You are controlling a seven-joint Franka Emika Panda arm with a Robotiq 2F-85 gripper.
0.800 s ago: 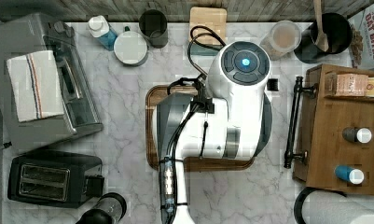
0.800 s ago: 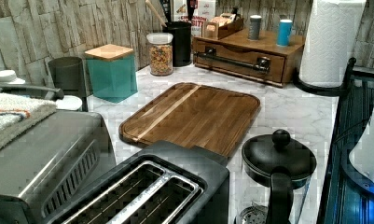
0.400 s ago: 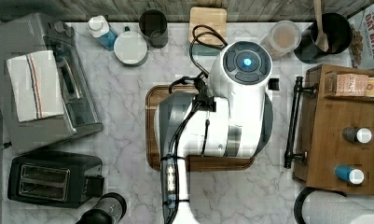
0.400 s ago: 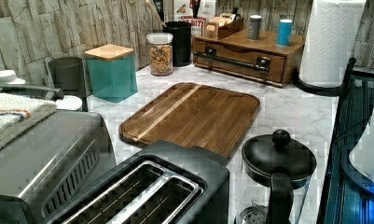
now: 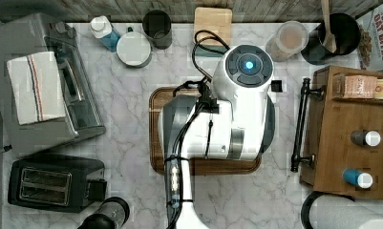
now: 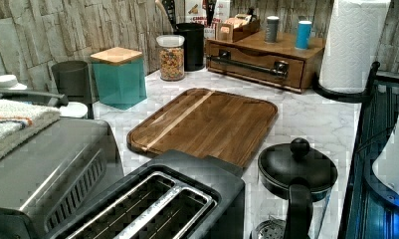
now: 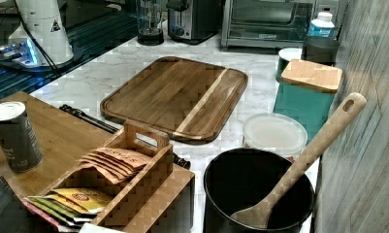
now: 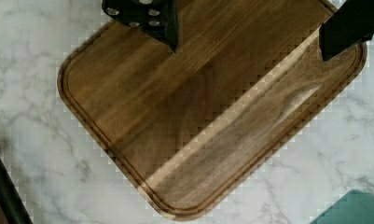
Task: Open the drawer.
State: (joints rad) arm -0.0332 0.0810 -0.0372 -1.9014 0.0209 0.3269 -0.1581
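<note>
Wooden drawer [image 6: 259, 64] shut, at top view's right, black bar handle [image 5: 300, 125] facing cutting board [image 8: 208, 107]. Jaws [image 8: 257, 35] apart, hovering above cutting board, well apart from handle. Marble tabletop [image 5: 127, 124] beneath.

arm [image 5: 227, 114]: big and white with grey parts. In the top view it comes up from the bottom edge and bends over the middle.
top of arm: a round grey cap with a small blue light on it.
cables: black ones run along the arm.
base [image 7: 41, 29]: white, standing at the right view's top left.
claw [image 8: 250, 35]: black, pointing down, up in the air.
fingers [image 8: 168, 28]: two, spread wide apart, holding nothing.
</note>
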